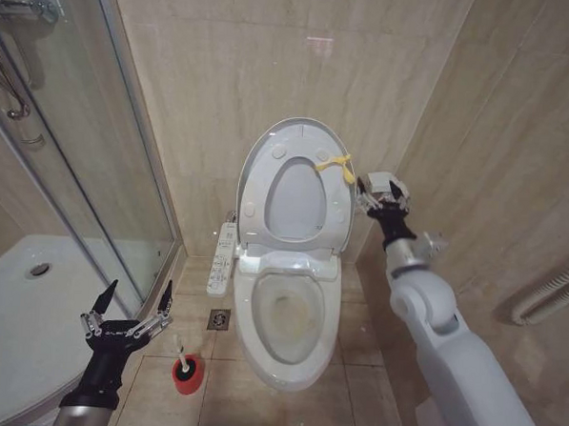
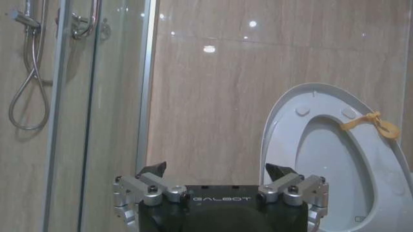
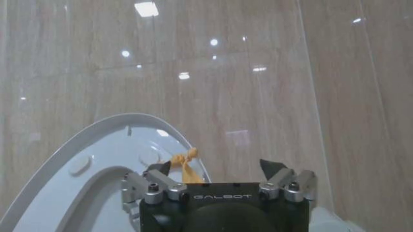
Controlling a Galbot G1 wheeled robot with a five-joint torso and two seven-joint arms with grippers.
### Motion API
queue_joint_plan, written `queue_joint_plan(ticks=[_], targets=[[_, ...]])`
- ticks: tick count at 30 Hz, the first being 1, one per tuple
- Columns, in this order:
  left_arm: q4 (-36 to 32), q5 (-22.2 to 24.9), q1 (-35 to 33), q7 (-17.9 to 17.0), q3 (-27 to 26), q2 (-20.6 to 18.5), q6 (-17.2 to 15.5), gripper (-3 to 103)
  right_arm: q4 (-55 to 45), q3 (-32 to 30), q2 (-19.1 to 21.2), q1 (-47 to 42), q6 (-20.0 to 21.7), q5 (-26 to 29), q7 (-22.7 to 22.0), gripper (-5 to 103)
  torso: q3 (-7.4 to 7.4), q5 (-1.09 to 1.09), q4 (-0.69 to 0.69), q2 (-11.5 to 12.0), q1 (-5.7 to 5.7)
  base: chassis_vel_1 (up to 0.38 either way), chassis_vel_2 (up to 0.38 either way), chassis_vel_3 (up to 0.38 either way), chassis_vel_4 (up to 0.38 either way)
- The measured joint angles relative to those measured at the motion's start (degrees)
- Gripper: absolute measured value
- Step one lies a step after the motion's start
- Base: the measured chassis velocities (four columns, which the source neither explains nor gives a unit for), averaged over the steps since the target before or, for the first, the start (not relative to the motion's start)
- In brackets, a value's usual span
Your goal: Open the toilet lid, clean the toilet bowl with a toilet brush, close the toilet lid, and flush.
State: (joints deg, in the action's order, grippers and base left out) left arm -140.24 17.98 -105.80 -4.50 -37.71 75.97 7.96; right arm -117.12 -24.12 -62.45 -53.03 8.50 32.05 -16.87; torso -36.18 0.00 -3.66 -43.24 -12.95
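Head view: left gripper [image 1: 134,299], nearest, fingers spread wide, empty; brush [image 1: 180,351] just below and beside it in its red holder [image 1: 188,373], probably the reach target. Bowl [image 1: 289,313] exposed to its right. Right gripper [image 1: 381,195] spread, beside the upright lid [image 1: 296,180] at its yellow tag [image 1: 337,163].

Left wrist: lid [image 2: 303,104] ahead.

Right wrist: tag [image 3: 184,162] just past one finger.

You see toilet lid [image 1: 296,180] upright, right gripper [image 1: 381,194] spread beside yellow loop tag [image 1: 337,164]; left gripper [image 1: 135,301] spread above toilet brush [image 1: 178,346].
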Motion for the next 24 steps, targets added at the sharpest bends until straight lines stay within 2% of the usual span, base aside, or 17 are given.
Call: queue_joint_plan(ticks=[2,3,10,12,16,18,24], targets=[[0.0,0.0,0.0,0.0,0.0,0.0,0.0,100,-0.6,-0.3,0.1,-0.9,0.1,-0.1,-0.1,76,0.0,0.0,-0.01,0.0,0.0,0.0,0.0,0.0,0.0],[0.0,0.0,0.0,0.0,0.0,0.0,0.0,100,-1.4,-0.7,0.2,-2.0,0.3,-0.2,-0.3,98,0.0,0.0,0.01,0.0,0.0,0.0,0.0,0.0,0.0],[0.0,0.0,0.0,0.0,0.0,0.0,0.0,100,-4.7,-3.0,0.1,-10.6,0.9,-2.3,-0.8,98,0.0,0.0,0.0,0.0,-0.01,0.0,0.0,0.0,0.0],[0.0,0.0,0.0,0.0,0.0,0.0,0.0,100,-6.8,-4.0,-0.4,-15.5,0.8,-3.7,-0.8,100,0.0,0.0,-0.01,0.0,-0.01,0.0,0.0,0.0,0.0],[0.0,0.0,0.0,0.0,0.0,0.0,0.0,100,-10.5,-5.2,-2.1,-22.6,0.8,-6.0,-0.8,100,0.0,0.0,-0.02,0.0,-0.01,0.0,0.0,0.0,0.0],[0.0,0.0,0.0,0.0,0.0,0.0,0.0,100,-13.3,-6.1,-4.0,-28.1,0.3,-8.9,-0.7,100,0.0,0.0,-0.02,0.0,0.0,0.0,0.0,0.0,0.0],[0.0,0.0,0.0,0.0,0.0,0.0,0.0,100,-16.9,-7.8,-6.9,-36.0,-1.5,-13.1,0.5,100,0.0,0.0,-0.01,0.0,0.0,0.0,0.0,0.0,0.0]])
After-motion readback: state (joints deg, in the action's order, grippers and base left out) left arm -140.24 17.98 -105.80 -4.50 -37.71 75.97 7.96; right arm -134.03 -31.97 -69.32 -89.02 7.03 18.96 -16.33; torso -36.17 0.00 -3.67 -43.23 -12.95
